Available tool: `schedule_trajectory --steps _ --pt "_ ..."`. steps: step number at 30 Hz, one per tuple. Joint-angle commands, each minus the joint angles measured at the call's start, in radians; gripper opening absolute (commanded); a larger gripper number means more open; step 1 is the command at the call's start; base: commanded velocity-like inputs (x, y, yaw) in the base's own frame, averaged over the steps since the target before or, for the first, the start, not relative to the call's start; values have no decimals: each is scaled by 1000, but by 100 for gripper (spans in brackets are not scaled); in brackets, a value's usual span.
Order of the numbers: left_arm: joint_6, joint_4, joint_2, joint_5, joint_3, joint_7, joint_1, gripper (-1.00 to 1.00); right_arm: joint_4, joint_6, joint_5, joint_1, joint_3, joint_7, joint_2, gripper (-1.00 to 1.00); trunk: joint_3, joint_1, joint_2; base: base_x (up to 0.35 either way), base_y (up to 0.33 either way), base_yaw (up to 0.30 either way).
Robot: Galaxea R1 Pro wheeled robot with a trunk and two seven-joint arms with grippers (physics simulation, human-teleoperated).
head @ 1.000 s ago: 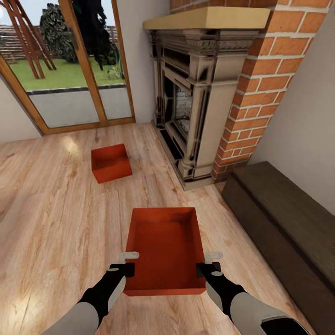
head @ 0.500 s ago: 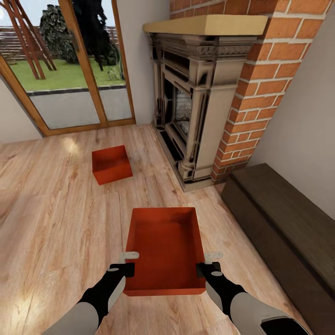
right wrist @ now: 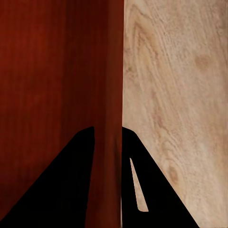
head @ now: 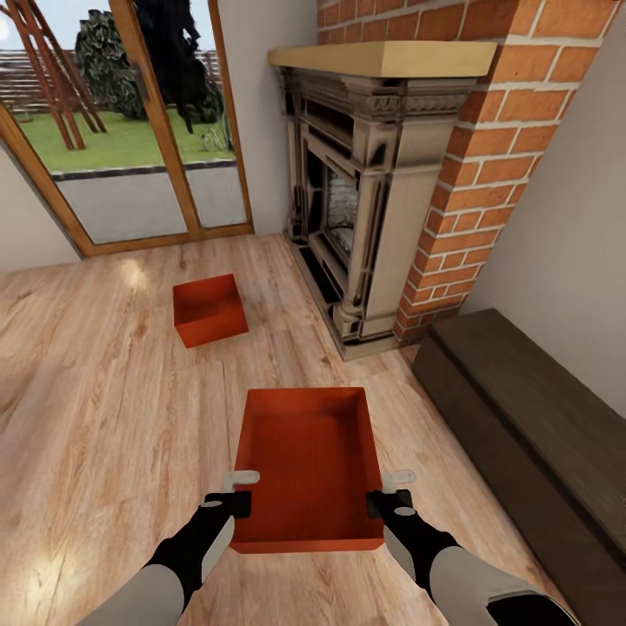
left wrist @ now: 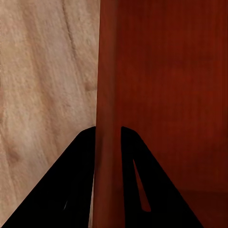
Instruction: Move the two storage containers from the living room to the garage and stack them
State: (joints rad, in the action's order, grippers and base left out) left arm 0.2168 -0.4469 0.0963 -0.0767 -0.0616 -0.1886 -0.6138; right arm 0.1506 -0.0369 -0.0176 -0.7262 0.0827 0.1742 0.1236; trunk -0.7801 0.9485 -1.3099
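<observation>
The robot stands in the living room with one red-orange storage container [head: 309,469] carried between its two arms, held out in front over the wood-plank flooring [head: 96,417]. The left hand [head: 233,489] pinches the container's left wall near the corner closest to the robot, and the left wrist view shows the thin wall [left wrist: 107,118] running up between the two dark fingers. The right hand [head: 391,489] does the same on the right wall — both narrowed onto the plastic, one finger inside and one outside.

The second storage container [head: 209,309] sits on the flooring farther ahead and to the left, between the glass doors [head: 130,130] and the fireplace mantel [head: 365,174], well apart from the carried one. The long dark brown chest [head: 530,435] lies along the wall to the right.

The step in hand looks like hauling this first bin toward the garage. To do it well, keep the two hands level and at a fixed spacing — thin walls held near one end will probably flex or slip if the arms drift apart or twist. The far end hangs unsupported, so I would drive the base slowly, turn gently and give the brick chimney [head: 487,174] and the chest a wide berth.
</observation>
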Motion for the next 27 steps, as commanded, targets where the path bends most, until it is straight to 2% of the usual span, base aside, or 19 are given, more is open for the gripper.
schedule_trajectory --steps 1,27 --pt "9 -1 -1 11 0 -15 0 -100 1 -1 -7 -1 -6 8 0 -100 3 -4 7 0 0 0" --pt "9 -1 -2 11 0 -15 0 -100 1 -1 -7 -1 -8 8 1 -100 84 -104 189 0 0 0"
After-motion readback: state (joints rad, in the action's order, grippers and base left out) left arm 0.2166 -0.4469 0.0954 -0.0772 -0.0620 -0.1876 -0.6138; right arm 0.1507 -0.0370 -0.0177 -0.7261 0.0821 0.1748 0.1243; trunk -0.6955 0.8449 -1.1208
